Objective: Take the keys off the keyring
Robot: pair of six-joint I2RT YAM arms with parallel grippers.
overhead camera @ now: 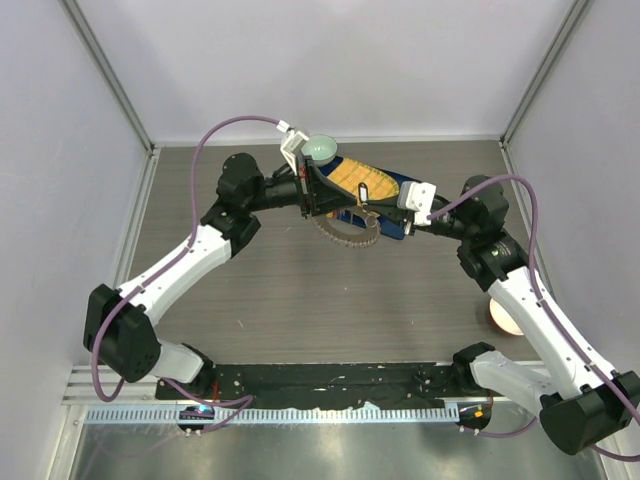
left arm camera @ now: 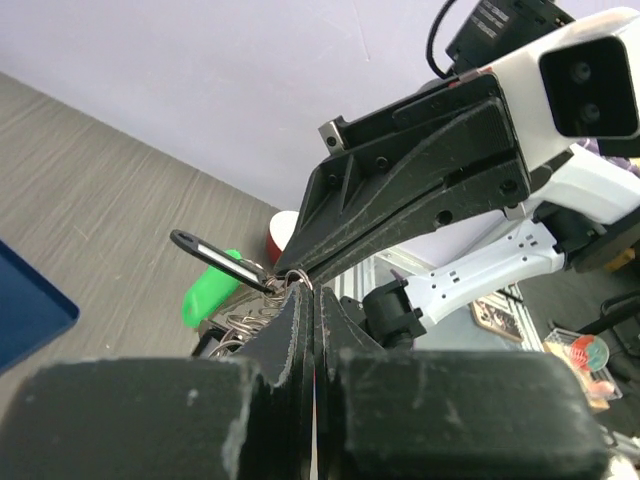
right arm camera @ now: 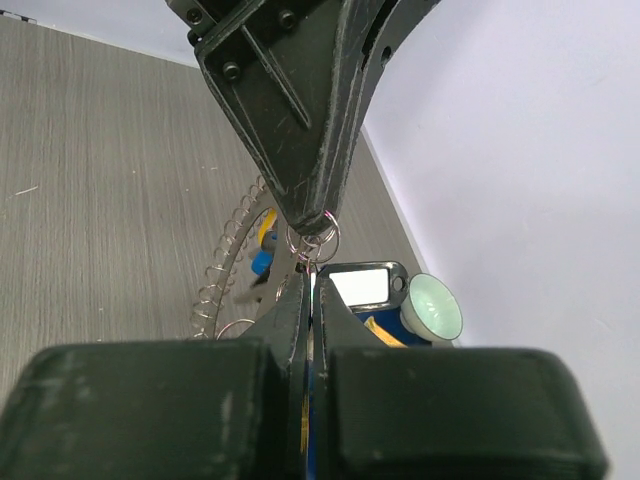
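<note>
The keyring (overhead camera: 350, 236) hangs as a thin metal arc fringed with small wire loops (right arm camera: 222, 268) just under the two grippers, above the table. Keys with a blue head (right arm camera: 262, 262) and a green head (left arm camera: 208, 292) dangle from it, beside a black tag (left arm camera: 212, 250) with a white label (right arm camera: 360, 285). My left gripper (overhead camera: 345, 203) is shut, its tips (left arm camera: 300, 285) pinching a cluster of small split rings (right arm camera: 316, 240). My right gripper (overhead camera: 372, 212) faces it tip to tip (right arm camera: 312, 275), also shut on that cluster.
A blue tray (overhead camera: 398, 186) holding yellow items lies under and behind the grippers. A small pale green bowl (overhead camera: 320, 150) stands by it near the back wall. A round cream-orange object (overhead camera: 503, 318) sits by the right arm. Walls close the sides.
</note>
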